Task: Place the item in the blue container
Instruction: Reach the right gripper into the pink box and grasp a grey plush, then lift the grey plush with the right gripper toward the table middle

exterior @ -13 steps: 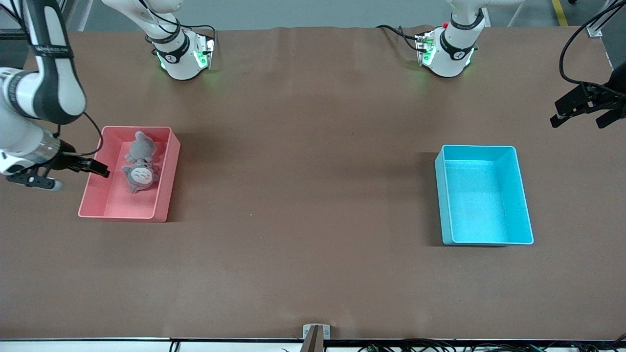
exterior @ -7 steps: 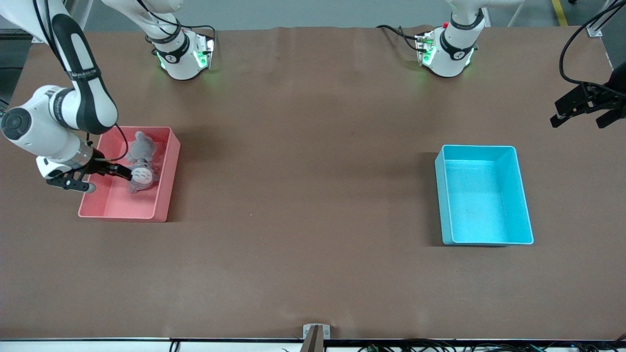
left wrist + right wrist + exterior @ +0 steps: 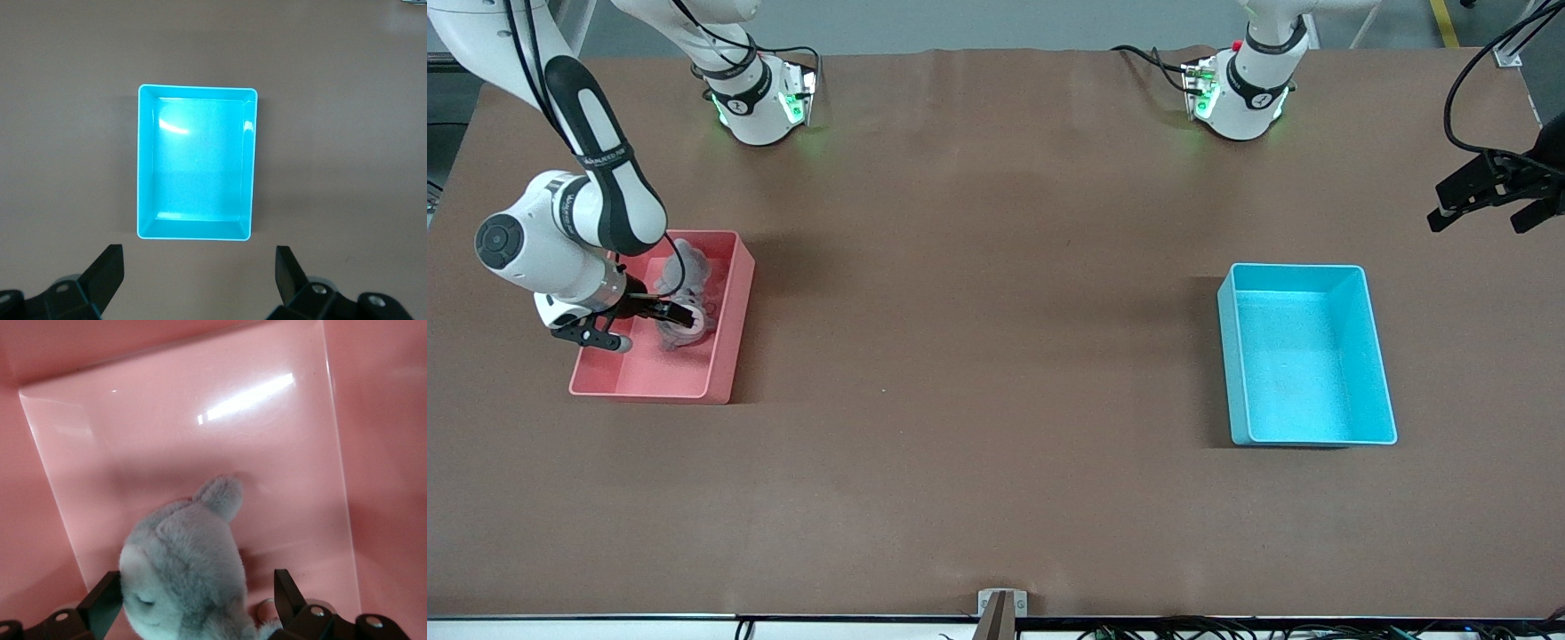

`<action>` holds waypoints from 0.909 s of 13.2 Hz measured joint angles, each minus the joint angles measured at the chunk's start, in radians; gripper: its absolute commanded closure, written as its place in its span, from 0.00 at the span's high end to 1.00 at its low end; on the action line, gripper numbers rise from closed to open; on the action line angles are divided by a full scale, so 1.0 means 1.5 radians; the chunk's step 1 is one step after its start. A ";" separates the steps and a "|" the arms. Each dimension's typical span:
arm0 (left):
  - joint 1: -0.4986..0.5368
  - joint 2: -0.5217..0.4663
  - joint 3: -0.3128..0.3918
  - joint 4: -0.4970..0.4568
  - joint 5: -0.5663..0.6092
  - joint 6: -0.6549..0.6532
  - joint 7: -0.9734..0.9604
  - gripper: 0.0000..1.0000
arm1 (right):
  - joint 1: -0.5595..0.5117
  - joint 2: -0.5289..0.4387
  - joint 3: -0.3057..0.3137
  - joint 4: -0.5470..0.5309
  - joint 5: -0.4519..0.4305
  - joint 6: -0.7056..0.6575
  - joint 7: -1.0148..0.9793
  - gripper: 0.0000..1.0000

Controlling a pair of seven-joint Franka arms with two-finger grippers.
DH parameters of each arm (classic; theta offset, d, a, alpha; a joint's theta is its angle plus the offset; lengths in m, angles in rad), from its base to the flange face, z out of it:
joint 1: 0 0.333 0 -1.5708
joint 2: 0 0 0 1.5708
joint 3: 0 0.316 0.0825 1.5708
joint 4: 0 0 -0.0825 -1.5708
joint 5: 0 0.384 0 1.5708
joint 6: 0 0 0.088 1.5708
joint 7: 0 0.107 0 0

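Note:
A grey plush toy (image 3: pixel 687 265) with a white face lies in the pink bin (image 3: pixel 729 356) at the right arm's end of the table. My right gripper (image 3: pixel 656 330) is down inside that bin and open. Its fingers stand on either side of the plush toy (image 3: pixel 183 580), which fills much of the gap of the right gripper (image 3: pixel 197 587) without being squeezed. The blue container (image 3: pixel 1232 356) sits empty toward the left arm's end. My left gripper (image 3: pixel 1485 216) waits open, high over the table's end, and looks down on the blue container (image 3: pixel 143 167); nothing is between the fingers of the left gripper (image 3: pixel 197 267).
The two bins stand far apart on the brown table (image 3: pixel 978 356), with bare surface between them. Both robot bases stand along the table's back edge. Dark cables hang near the left gripper at the table's end.
My right gripper has swung from outside the pink bin to over it and come down around the plush toy. The left arm has not moved.

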 measured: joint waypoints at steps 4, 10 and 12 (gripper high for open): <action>0.000 0.000 0.000 0.000 0.000 0.000 0.000 1.00 | 0.000 0.003 0.000 -0.005 0.013 0.000 0.000 0.72; 0.000 0.000 0.000 0.000 0.000 0.000 0.000 1.00 | 0.002 0.003 0.000 -0.005 0.015 -0.004 0.000 0.04; 0.000 0.000 0.000 0.000 0.000 0.000 0.000 1.00 | 0.003 0.001 0.000 0.011 0.015 -0.040 0.000 0.04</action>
